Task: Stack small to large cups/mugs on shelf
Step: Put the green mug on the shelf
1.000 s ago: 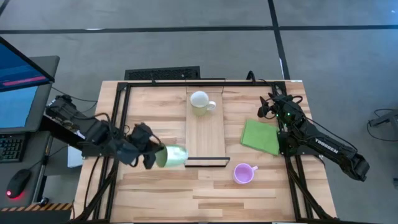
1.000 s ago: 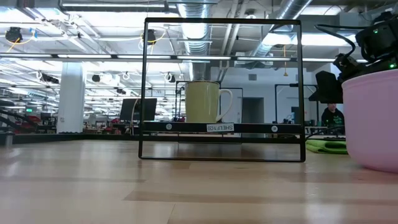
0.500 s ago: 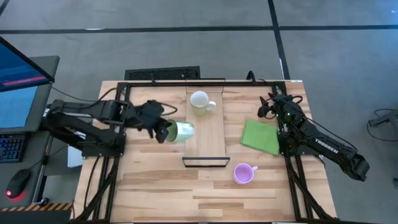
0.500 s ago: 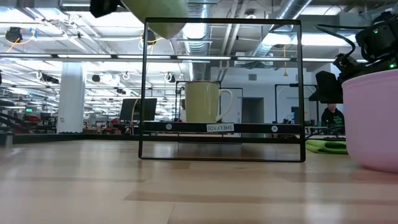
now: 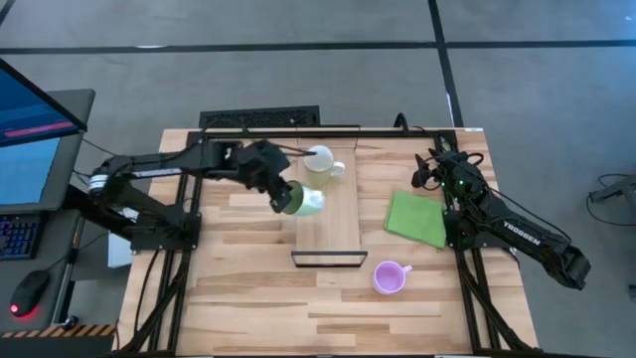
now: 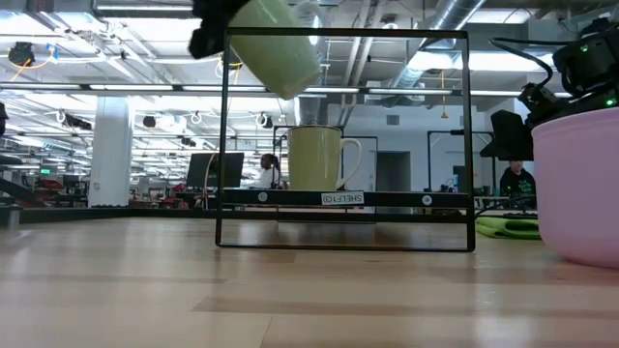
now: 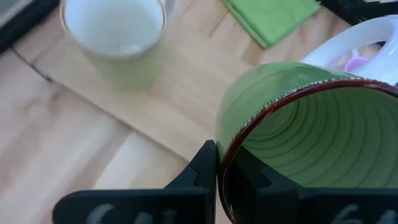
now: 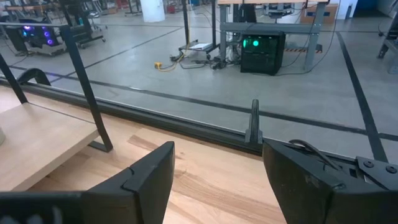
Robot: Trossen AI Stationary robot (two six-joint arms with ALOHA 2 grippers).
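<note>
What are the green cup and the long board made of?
The green cup looks like glazed ceramic: shiny, with ridged rings inside and a dark rim. The long board looks like pale, matte wood, since grain lines show. Neither is certain from looks alone.

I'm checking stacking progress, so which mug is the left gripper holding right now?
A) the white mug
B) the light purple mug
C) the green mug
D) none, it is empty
C: the left gripper is shut on the rim of the green mug, carried tilted in the air over the shelf, while the white mug stands on the shelf and the light purple mug sits on the table.
</note>
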